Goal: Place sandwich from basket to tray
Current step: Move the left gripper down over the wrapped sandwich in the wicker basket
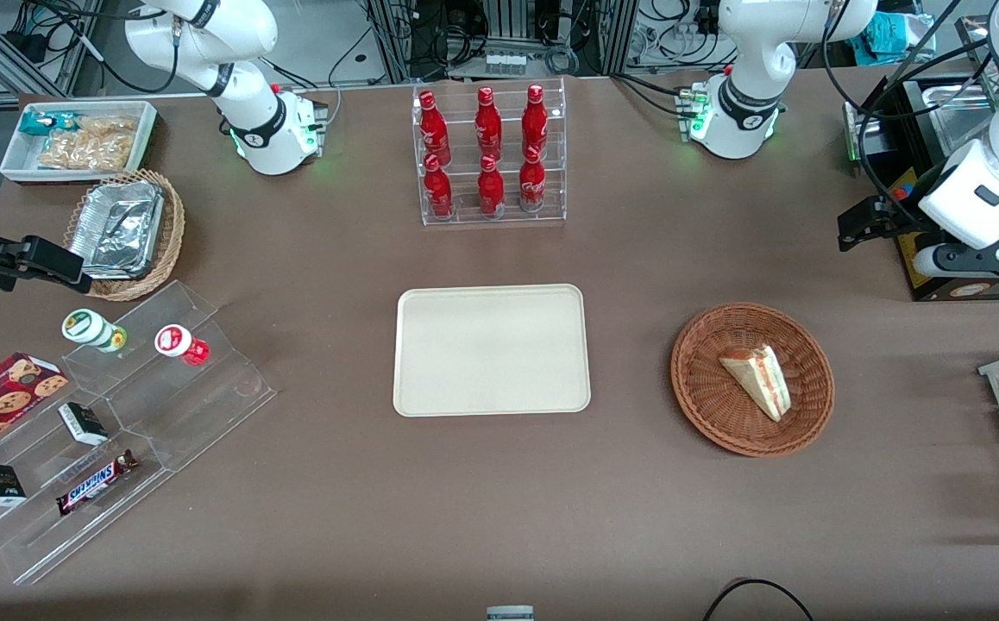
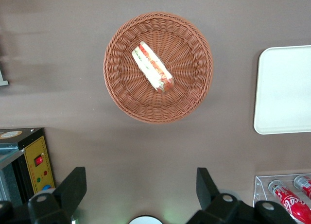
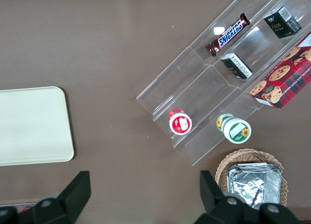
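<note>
The chocolate bar (image 3: pixel 228 35) on the clear stepped stand (image 3: pixel 214 83) carries the word "SNICKERS" in blue letters on white. The red bottles (image 1: pixel 486 151) in the clear rack show a white script logo that reads "Coca-Cola", seen best on one bottle (image 2: pixel 290 203) in the left wrist view. A small dark box (image 3: pixel 282 22) has the word "face". Other labels are not readable.

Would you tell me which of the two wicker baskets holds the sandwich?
The reddish-brown basket toward the working arm's end holds the sandwich; the tan basket holds foil trays. The hand is open above the table.
</note>
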Controlling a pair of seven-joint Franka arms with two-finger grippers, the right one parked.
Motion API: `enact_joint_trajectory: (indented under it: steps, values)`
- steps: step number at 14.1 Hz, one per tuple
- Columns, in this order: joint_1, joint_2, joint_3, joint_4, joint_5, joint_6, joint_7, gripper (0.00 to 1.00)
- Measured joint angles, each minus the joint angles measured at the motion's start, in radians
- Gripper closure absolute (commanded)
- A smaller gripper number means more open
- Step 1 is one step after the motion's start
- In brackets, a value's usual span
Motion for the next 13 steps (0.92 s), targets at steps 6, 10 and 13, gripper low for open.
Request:
enact_joint_trajectory:
  steps: [6,10,13]
  values:
    - [-0.006,0.044,-0.001,-0.035,0.000,0.016,0.000,0.00]
    - [-0.005,0.103,0.000,-0.157,0.000,0.207,0.000,0.00]
    - [-0.005,0.114,0.003,-0.312,0.000,0.420,-0.058,0.00]
